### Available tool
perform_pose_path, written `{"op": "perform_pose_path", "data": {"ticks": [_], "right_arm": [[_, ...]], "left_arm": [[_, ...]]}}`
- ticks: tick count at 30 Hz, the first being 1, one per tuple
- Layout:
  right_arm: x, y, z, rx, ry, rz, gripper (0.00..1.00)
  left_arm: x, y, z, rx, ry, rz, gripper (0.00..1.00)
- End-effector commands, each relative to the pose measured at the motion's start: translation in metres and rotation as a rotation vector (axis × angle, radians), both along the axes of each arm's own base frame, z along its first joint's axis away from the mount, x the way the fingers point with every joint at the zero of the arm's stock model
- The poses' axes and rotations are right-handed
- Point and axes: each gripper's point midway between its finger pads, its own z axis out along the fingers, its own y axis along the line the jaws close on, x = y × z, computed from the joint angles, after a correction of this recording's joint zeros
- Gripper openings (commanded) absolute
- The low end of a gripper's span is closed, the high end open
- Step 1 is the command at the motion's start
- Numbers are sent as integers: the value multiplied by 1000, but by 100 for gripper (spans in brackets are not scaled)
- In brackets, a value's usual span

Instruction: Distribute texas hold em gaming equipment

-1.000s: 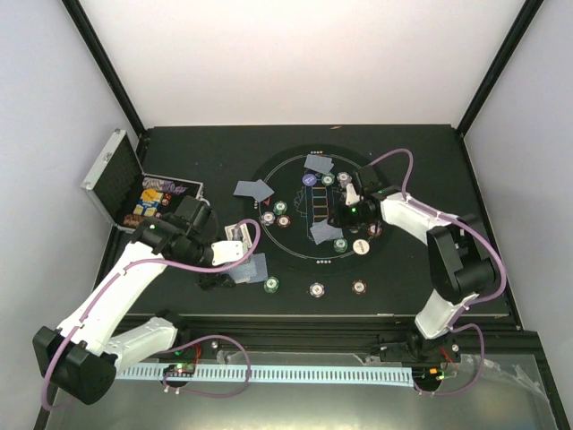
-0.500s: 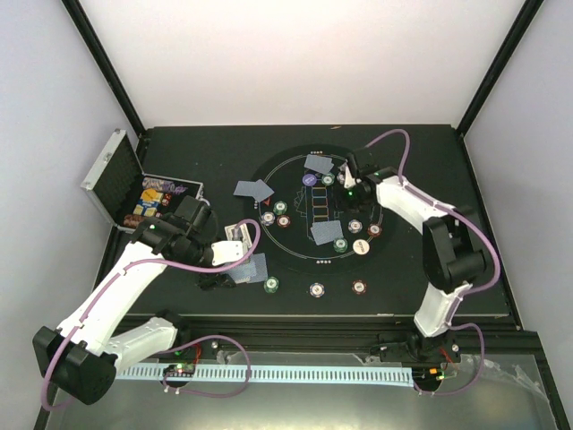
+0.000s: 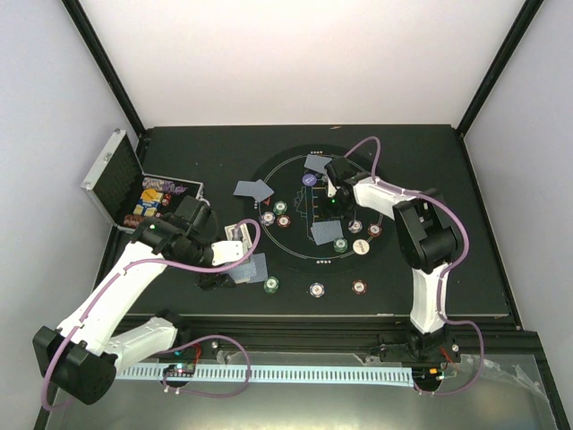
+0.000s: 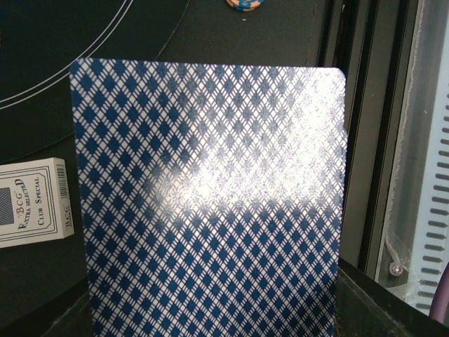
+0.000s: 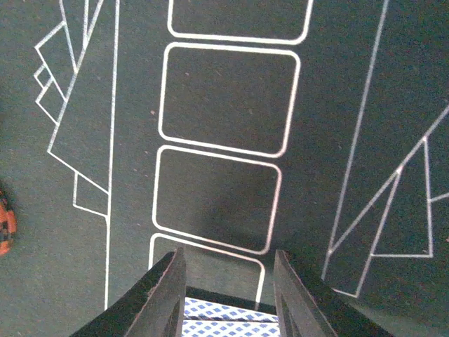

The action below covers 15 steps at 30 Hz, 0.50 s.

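Only the left gripper holds a card, and the step, as I judge it, belongs to the right gripper [image 5: 226, 258], which hangs low over the white-lined mat [image 5: 337, 105] with a row of rounded outlines running away from it. Any card it deals later should go flat inside one outline [image 5: 217, 200], its long edges square to the white lines. Once it holds one, the gripper should come down until the card nearly touches the cloth, let go, and lift straight up so the card does not skid. A red chip [image 5: 3, 225] at the left edge lies well apart from the outline and is no obstacle. The right fingers [image 5: 165, 298] stand a moderate way apart, and a strip of blue check pattern bridges the gap at their base; it belongs to cards lying on the mat beyond the fingers, so I judge the gripper empty. The left gripper [image 3: 235, 253] waits beside the mat, and the held card [image 4: 210, 203] fills its wrist view and hides the fingers, so I cannot tell how they stand. A card box [image 4: 34, 201] lies just beside it.
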Motion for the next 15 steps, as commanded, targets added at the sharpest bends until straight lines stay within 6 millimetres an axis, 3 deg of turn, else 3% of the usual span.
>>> {"op": "perform_pose_path", "data": {"ticks": [1, 9, 15], "right_arm": [[7, 10, -1, 6, -34, -5, 37], [-8, 17, -13, 0, -13, 14, 35], [-36, 23, -16, 17, 8, 19, 34]], "left_arm": [[4, -2, 14, -18, -35, -8, 2], [3, -2, 13, -19, -32, -5, 2], [3, -2, 15, -20, -38, -8, 2]]}}
